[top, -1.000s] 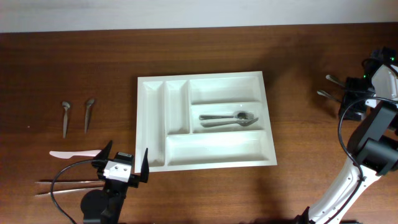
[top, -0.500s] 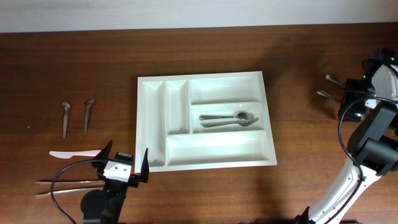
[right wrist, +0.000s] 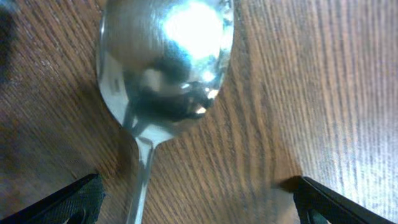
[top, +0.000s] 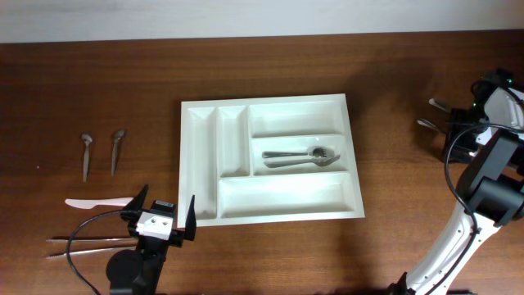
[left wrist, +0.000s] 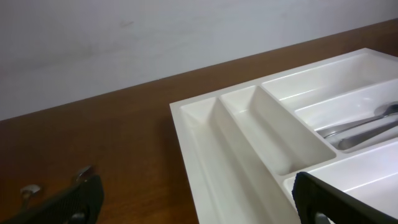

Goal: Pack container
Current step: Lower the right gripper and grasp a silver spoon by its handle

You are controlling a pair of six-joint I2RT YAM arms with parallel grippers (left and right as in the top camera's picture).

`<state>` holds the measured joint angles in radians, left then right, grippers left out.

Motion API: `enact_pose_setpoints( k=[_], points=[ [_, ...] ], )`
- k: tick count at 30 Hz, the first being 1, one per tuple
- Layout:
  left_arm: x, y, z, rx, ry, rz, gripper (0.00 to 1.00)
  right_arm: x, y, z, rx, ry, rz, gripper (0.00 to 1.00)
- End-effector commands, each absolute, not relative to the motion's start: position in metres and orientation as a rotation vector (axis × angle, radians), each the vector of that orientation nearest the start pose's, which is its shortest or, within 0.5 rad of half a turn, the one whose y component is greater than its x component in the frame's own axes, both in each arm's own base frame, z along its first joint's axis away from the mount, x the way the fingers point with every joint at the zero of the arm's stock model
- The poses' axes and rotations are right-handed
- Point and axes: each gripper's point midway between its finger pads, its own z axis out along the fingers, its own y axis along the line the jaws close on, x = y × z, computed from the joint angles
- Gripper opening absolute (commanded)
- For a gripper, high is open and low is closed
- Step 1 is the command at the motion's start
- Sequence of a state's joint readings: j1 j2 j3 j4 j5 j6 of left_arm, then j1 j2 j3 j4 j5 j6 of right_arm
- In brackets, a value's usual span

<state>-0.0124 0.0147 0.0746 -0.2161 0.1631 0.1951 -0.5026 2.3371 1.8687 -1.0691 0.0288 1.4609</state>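
The container (top: 270,160) lay mid-worktop (top: 393,74), mostly unfilled. Only its middle wide compartment held cutlery (top: 301,156), a couple of metal pieces lying lengthwise. The other four compartments were bare.

Left to pack, as I judged it, were two small spoons (top: 86,141) and a pink knife (top: 97,201) well off to the left. There were also some thin long pieces (top: 65,241) near the front edge and metal pieces (top: 427,124) at far right.

The left gripper (top: 164,210) hung spread and held nothing, just beside the container's front left corner. The right gripper (right wrist: 202,205) sat low over a spoon (right wrist: 165,62), fingers wide apart either side of its handle, not yet closed. The task looked early.
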Motion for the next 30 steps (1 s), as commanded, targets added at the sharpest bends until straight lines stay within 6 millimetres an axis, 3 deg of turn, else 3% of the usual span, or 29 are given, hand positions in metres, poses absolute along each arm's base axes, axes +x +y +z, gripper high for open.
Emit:
enact_pose_setpoints(
  k=[1,8,14,19,25,30],
  points=[
    [0.2377,-0.0287,0.1531,0.303,1.694,0.016,0.99,0.4000,-0.2290,0.0001,-2.652,-1.781,0.025,0.99],
    [0.2377,-0.0288,0.1530,0.303,1.694,0.016,0.99,0.3970,-0.2253,-0.0032,-2.631,-1.768,0.027,0.99],
    [0.2377,-0.0288,0.1531,0.303,1.694,0.016,0.99,0.3934,-0.2216,-0.0072,-2.610,-1.754,0.032,0.91],
    [0.2377,-0.0287,0.1531,0.303,1.694,0.016,0.99,0.3929,-0.2227,-0.0072,-2.613,-1.754,0.038,0.66],
    [0.2377,-0.0287,0.1530,0.303,1.694,0.016,0.99,0.3936,-0.2237,-0.0072,-2.617,-1.757,0.039,0.60],
    [0.2377,-0.0287,0.1530,0.303,1.694,0.016,0.99,0.3934,-0.2237,-0.0071,-2.617,-1.757,0.040,0.43]
  ],
)
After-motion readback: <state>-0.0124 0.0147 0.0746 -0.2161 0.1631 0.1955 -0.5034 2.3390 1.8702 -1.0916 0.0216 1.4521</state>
